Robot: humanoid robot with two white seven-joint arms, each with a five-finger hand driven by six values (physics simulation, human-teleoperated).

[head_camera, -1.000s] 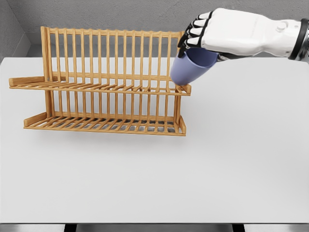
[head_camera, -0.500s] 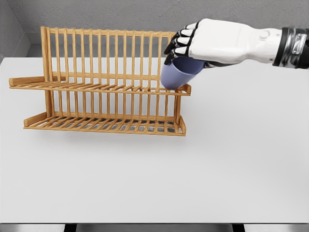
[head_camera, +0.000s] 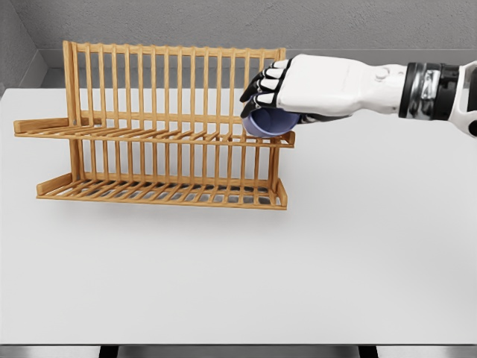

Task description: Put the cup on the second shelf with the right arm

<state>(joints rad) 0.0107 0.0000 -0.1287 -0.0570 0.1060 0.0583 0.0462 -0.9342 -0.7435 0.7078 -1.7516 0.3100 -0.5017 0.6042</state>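
White table point(head_camera: 358, 253) fills the view from nine o'clock across to three. Behind it at twelve o'clock runs a grey wall point(head_camera: 186, 22), with a darker grey strip at its foot.

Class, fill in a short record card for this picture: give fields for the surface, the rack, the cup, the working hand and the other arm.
surface: white table
rack: wooden two-tier dish rack, standing on the left half of the table
cup: blue cup, tilted, at the right end of the rack's upper shelf, low over the slats; contact unclear
working hand: right hand, reaching in from the right, fingers curled over the cup
other arm: left arm not in view
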